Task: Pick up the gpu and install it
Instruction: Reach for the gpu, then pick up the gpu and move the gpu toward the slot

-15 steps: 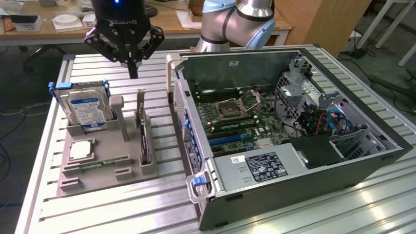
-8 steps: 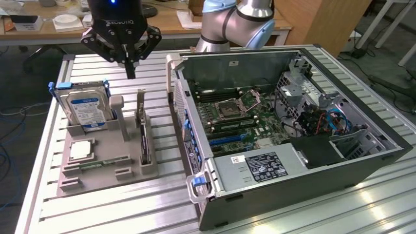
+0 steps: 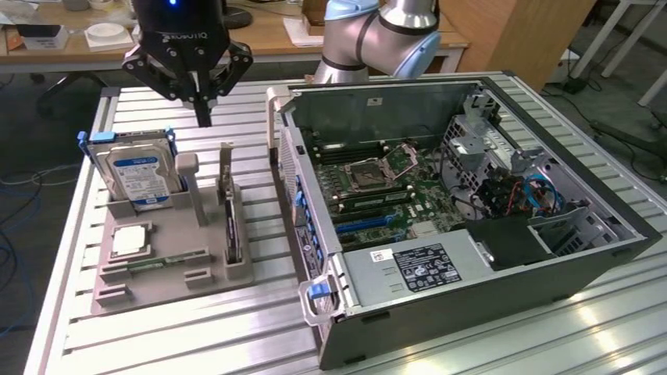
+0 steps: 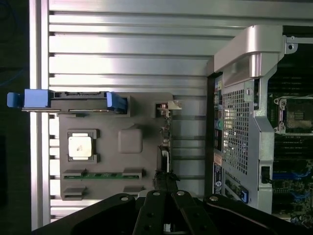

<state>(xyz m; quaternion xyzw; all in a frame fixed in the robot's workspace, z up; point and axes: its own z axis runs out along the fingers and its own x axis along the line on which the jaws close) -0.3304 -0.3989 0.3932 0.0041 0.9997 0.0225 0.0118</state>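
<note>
I work in a lab: slotted aluminium bench [image 3: 156,344], opened computer case [image 3: 501,293], wooden desks [image 3: 261,43] behind.

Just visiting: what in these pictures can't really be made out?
- gpu: the wrist view sees it edge-on in its holder, so its faces are hidden.
- gripper: its top is cut off by the exterior view's upper edge.
- case label: print too small to read.

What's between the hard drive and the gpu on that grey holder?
In the exterior view, only a grey upright post of the holder stands between the hard drive and the gpu; no loose part sits there.
</note>
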